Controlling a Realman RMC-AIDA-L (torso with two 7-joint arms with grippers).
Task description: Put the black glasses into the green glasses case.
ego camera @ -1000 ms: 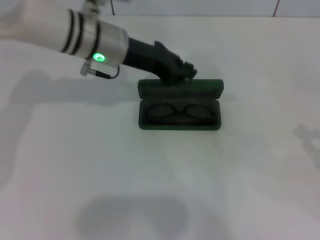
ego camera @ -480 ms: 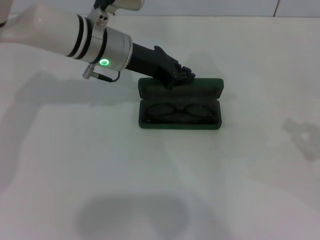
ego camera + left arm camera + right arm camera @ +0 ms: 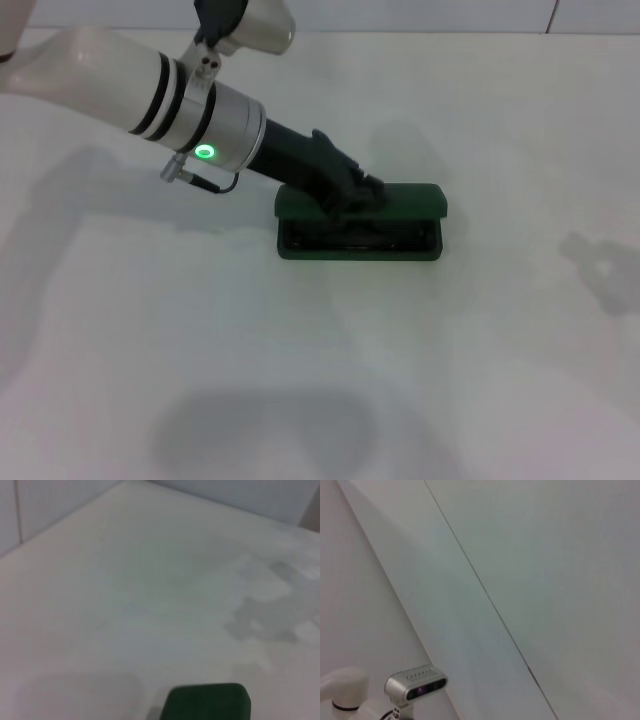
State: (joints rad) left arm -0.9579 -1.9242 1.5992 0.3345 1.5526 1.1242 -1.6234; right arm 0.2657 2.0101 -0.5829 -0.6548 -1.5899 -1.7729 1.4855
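Left claw (image 3: 355,195) atop case lid (image 3: 400,198)

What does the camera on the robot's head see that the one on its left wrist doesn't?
Only the head view shows the left gripper pressing on the lid of the green glasses case, which is about half closed over its base, with a dark gap along the front. Both views show the wall behind the table. Both show the case and the white table.
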